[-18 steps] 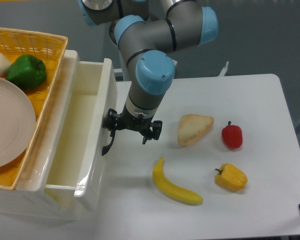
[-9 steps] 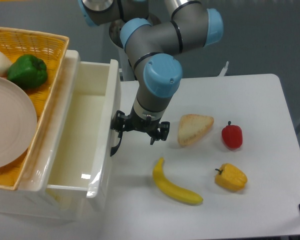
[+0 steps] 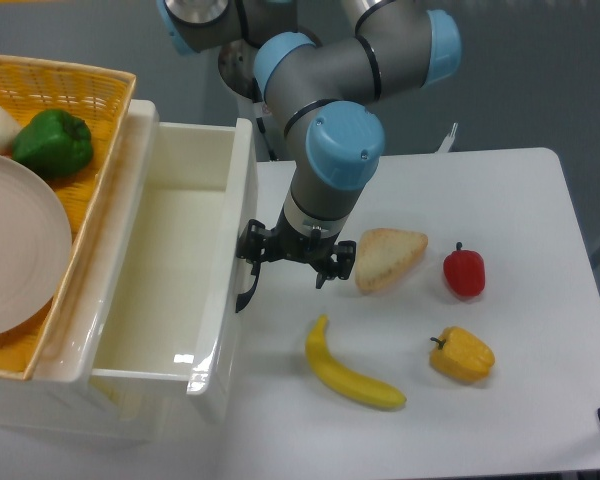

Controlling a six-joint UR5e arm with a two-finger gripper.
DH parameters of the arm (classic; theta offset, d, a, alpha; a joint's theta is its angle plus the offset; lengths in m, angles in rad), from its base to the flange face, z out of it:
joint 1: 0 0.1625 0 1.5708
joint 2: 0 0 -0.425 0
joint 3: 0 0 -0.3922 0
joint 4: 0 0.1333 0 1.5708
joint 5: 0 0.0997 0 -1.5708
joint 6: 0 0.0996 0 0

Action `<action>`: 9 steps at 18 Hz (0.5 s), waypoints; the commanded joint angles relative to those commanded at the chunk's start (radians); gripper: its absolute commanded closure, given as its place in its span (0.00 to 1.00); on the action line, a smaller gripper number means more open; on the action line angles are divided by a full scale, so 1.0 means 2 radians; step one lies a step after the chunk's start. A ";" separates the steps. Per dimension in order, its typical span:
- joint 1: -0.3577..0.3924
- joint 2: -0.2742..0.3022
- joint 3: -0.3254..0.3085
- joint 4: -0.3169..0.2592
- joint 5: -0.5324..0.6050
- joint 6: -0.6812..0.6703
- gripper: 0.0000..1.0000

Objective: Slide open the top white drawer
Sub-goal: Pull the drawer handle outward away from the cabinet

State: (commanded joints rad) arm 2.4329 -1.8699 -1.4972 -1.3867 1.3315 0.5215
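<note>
Gripper (image 3: 292,262) sits at the drawer front with its fingers spread fairly wide; one finger (image 3: 252,250) is against the black handle (image 3: 246,290), though I can't tell whether it hooks behind it. From my view the top white drawer (image 3: 170,290) stands pulled well out at the desk's (image 3: 540,230) left side, long axis running near to far, front facing right. Its lower front is in view, and the wrist hides the jaw gap's upper part.

Robotics lab: UR arm (image 3: 325,160), white table (image 3: 520,200) with toy food, grey backdrop.
</note>
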 joint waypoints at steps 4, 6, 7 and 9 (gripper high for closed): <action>0.008 0.000 0.001 -0.001 0.000 0.008 0.00; 0.011 0.000 0.001 -0.002 0.001 0.012 0.00; 0.013 0.000 0.001 -0.002 0.002 0.013 0.00; 0.015 -0.001 0.002 -0.002 0.002 0.013 0.00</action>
State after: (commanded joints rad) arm 2.4635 -1.8714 -1.4926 -1.3913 1.3346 0.5476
